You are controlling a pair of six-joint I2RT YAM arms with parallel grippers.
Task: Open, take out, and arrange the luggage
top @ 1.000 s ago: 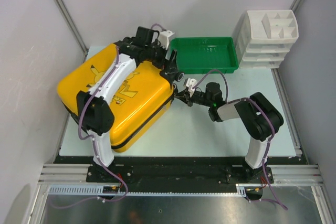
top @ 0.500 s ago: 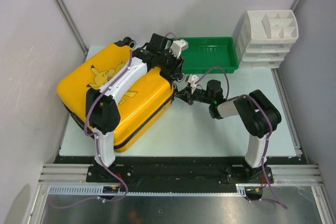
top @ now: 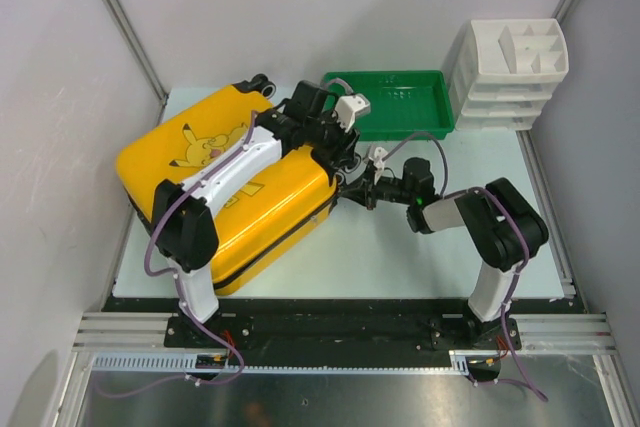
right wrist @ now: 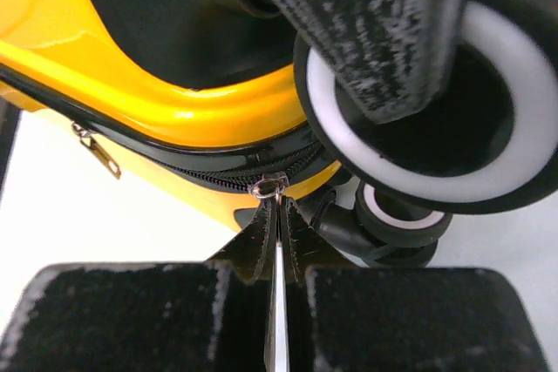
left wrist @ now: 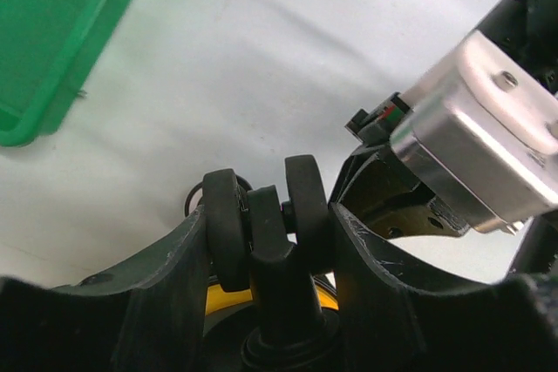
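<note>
The suitcase [top: 225, 192] lies on its broad side on the left half of the surface [top: 400, 247], printed yellow shell up and wheeled end pointing toward the middle. The shell looks hard and glossy, so it is probably stiff but slippery, with no flat face that a narrow pinch could hold. Small as it is, it is likely light enough to slide or swivel when the zip is tugged. The better holds are the parts that stick out: wheels, handle and zipper tabs. The left gripper [left wrist: 270, 233] uses one of them. It reaches across the shell, and its half-closed fingers press on both sides of a twin black wheel [left wrist: 307, 206] at the corner, which should brace the case. Just right of that corner, the right gripper [right wrist: 277, 302] is pressed together on the small metal zipper pull [right wrist: 258, 246], whose ring sits on the black zip band. The band looks closed where it shows. The pull is stiff and hinged on its slider, so tugging along the seam, not away from it, should move the slider most easily. Farther right, against the back edge, stand the green tray [top: 390, 102] and the white organizer [top: 510, 62].
</note>
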